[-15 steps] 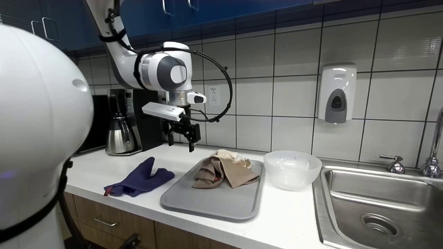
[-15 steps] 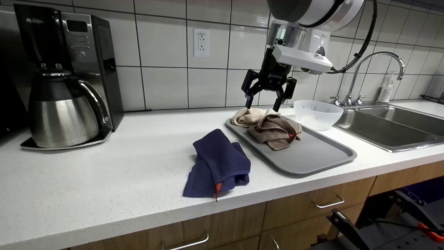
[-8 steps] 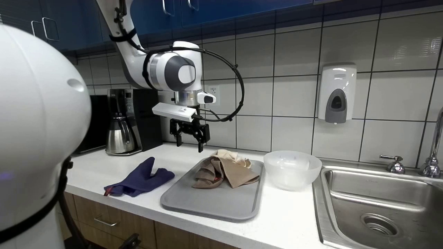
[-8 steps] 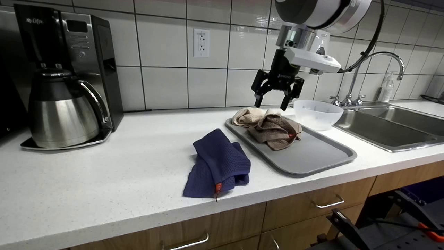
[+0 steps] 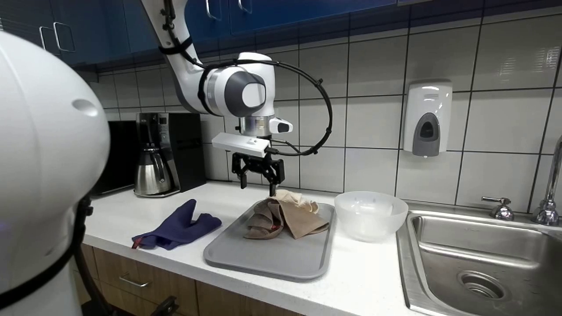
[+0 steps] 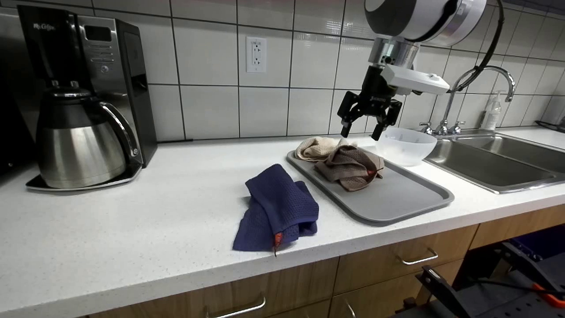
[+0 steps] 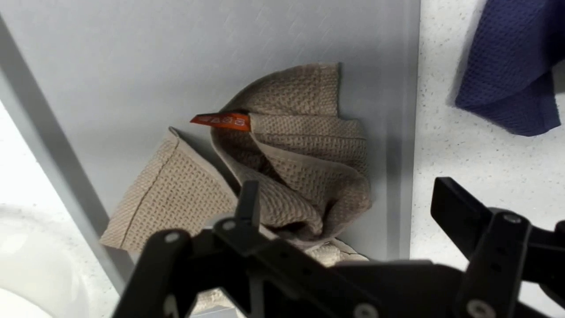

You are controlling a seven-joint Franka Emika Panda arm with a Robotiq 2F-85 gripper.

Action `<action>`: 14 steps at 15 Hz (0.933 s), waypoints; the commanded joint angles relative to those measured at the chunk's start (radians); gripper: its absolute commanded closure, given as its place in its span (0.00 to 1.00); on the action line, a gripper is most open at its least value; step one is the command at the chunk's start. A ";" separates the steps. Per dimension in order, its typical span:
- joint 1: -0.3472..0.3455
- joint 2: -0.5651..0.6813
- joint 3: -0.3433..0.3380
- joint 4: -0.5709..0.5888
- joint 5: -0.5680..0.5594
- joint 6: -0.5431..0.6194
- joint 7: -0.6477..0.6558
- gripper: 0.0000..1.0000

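Note:
My gripper [image 5: 258, 189] is open and empty, pointing down. It hangs above the back part of a grey tray [image 5: 263, 259], over the cloths, and also shows in an exterior view [image 6: 360, 134]. Nearest to it is a crumpled brown cloth [image 6: 351, 165] with a red tag, lying on the tray. A cream cloth [image 6: 315, 149] lies behind and partly under the brown one. In the wrist view the brown cloth [image 7: 304, 154] fills the middle, and the left finger covers part of it. The cream cloth [image 7: 329, 254] is mostly hidden by the gripper.
A folded navy cloth [image 6: 278, 207] lies on the white counter beside the tray. A translucent bowl [image 5: 371, 217] stands between the tray and the steel sink [image 5: 415, 263]. A coffee maker [image 6: 119, 88] with a steel carafe stands against the tiled wall. Blue cabinets [image 5: 285, 15] hang above.
The gripper has moved sideways to the right in both exterior views, towards the bowl and sink, at about the same height. It stays open. The cloths, tray and bowl have not moved.

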 commanded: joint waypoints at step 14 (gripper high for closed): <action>-0.070 0.206 0.004 0.139 -0.029 0.050 -0.048 0.00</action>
